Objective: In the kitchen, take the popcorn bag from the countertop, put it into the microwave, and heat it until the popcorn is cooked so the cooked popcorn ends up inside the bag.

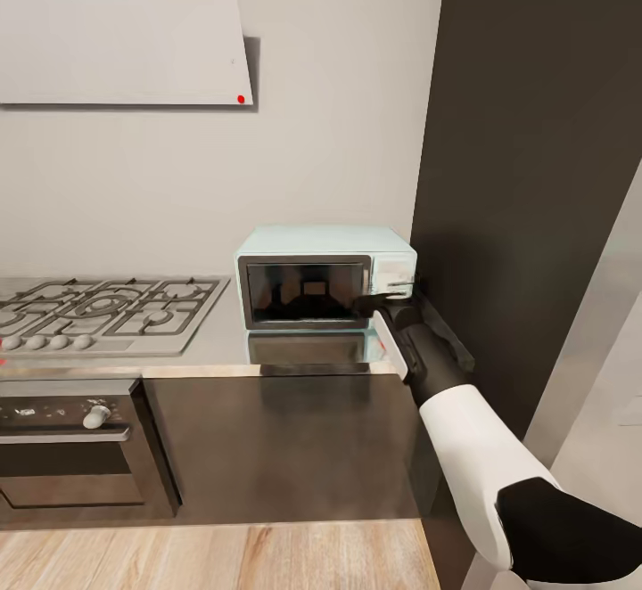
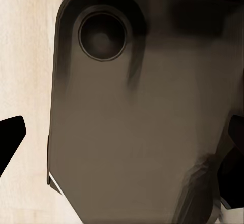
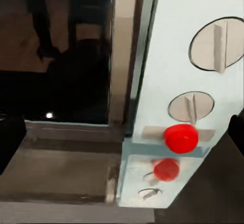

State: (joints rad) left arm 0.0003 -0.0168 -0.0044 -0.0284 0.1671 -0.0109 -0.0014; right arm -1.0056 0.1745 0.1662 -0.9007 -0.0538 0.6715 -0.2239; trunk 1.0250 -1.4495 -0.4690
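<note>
The pale blue microwave (image 1: 325, 274) stands on the glossy grey countertop (image 1: 223, 351) against the wall, its dark glass door (image 3: 66, 56) shut. My right gripper (image 1: 382, 298) hovers just in front of its control panel. In the right wrist view, the right gripper (image 3: 122, 137) is open and empty, its fingertips (image 3: 10, 142) spread wide around the two knobs (image 3: 216, 43) and a red button. My left gripper (image 2: 122, 142) is open over my own dark base. The popcorn bag is out of view; a faint pale shape behind the glass cannot be identified.
A steel gas hob (image 1: 107, 309) lies left of the microwave, with a black built-in oven (image 1: 71, 447) below it and a white hood (image 1: 125, 46) above. A tall dark cabinet (image 1: 535, 171) walls off the right side. Wooden floor (image 1: 223, 554) runs along the cabinet fronts.
</note>
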